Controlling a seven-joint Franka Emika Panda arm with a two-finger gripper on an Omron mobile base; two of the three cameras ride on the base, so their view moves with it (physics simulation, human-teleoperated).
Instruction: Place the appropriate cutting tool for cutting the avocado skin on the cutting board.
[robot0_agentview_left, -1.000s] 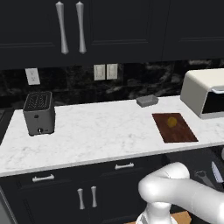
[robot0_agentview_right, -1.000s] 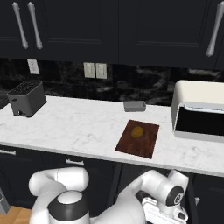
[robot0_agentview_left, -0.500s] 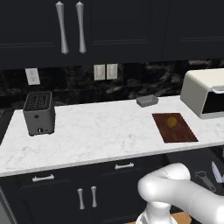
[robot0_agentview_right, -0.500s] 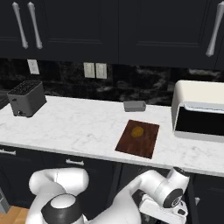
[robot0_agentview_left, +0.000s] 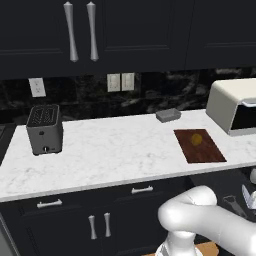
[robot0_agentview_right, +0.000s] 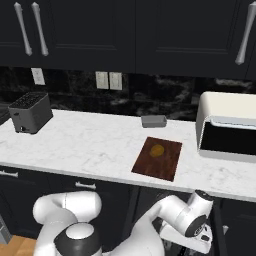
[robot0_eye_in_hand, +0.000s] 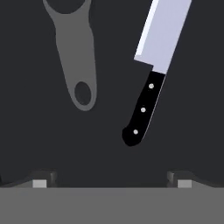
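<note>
— Well, what did the hand view have, reading left to right?

— At the upper left lay a grey peeler (robot0_eye_in_hand: 72, 57), its looped handle end pointing down the frame. Right of centre lay the knife (robot0_eye_in_hand: 151, 74), black riveted handle low, pale blade running up and off the top right of the frame.

— And the claw?

— The gripper (robot0_eye_in_hand: 112, 180) sat at the bottom centre, its two dark tips spread wide apart with nothing between them. One tip sat at the lower left, the other at the lower right.

— So which way was the knife from it?

— Up the frame and a little right of the midline. The butt of the handle was the nearest part, well short of the tips. The long axis leaned from lower left to upper right, so it wasn't square to the gap between the tips. My guess: the hand needed some roll before closing across the handle.

— Where was the cutting board (robot0_agentview_right: 158, 158)?

— Up on the white counter (robot0_agentview_right: 80, 145), centre right of the right base view, with a small yellowish round thing (robot0_agentview_right: 157, 150) on it, just left of the toaster oven (robot0_agentview_right: 227, 125). The arm worked below the counter edge, well apart from the board.
</note>
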